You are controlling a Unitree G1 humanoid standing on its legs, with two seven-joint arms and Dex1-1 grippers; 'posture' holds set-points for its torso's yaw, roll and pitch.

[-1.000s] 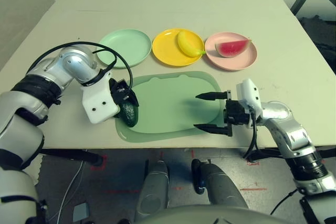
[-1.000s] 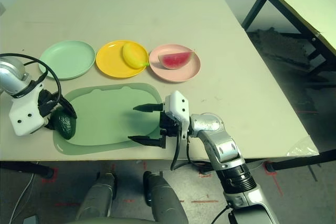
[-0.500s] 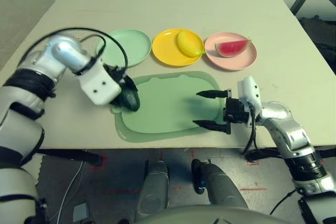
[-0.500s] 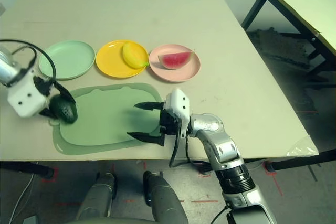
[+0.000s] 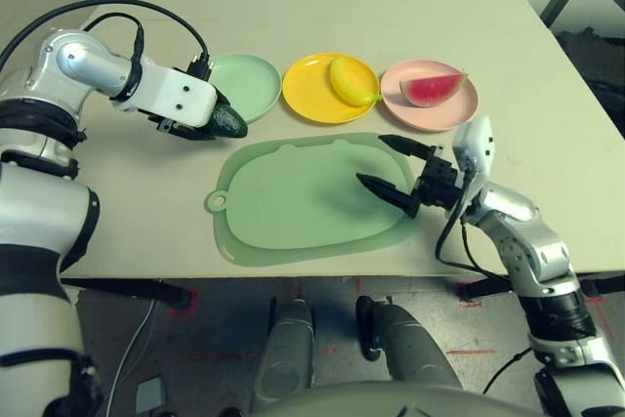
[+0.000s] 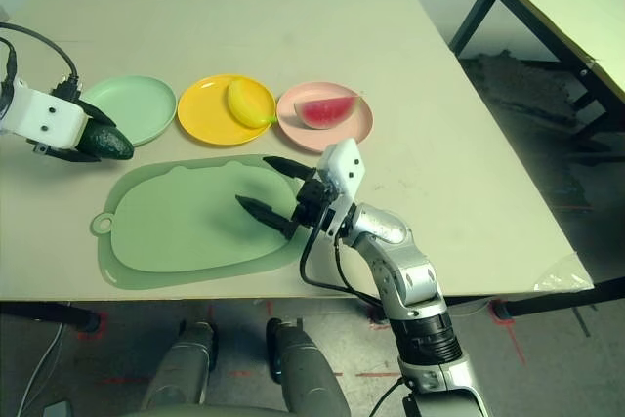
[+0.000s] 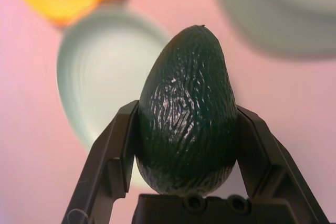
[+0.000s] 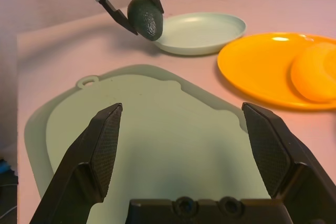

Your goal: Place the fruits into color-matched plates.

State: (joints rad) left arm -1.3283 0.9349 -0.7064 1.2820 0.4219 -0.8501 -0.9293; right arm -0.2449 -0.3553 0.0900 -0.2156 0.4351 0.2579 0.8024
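Left eye view: no writing is readable. The left pincer [image 5: 217,122] clamps the dark green avocado [image 5: 228,122], just beside the mint green plate's [image 5: 249,85] near rim. Beyond the right pincer [image 5: 398,173], spread wide over the green mat [image 5: 293,202], sit the yellow plate [image 5: 305,85] with the banana [image 5: 350,80] and the pink plate [image 5: 439,109] with the watermelon wedge [image 5: 431,88].

Left wrist view: the avocado's pebbled, glossy skin fills the closed fingers [image 7: 113,156].

Right wrist view: the avocado hangs above the worktop [image 8: 63,56] ahead of the parted fingers [image 8: 102,145]
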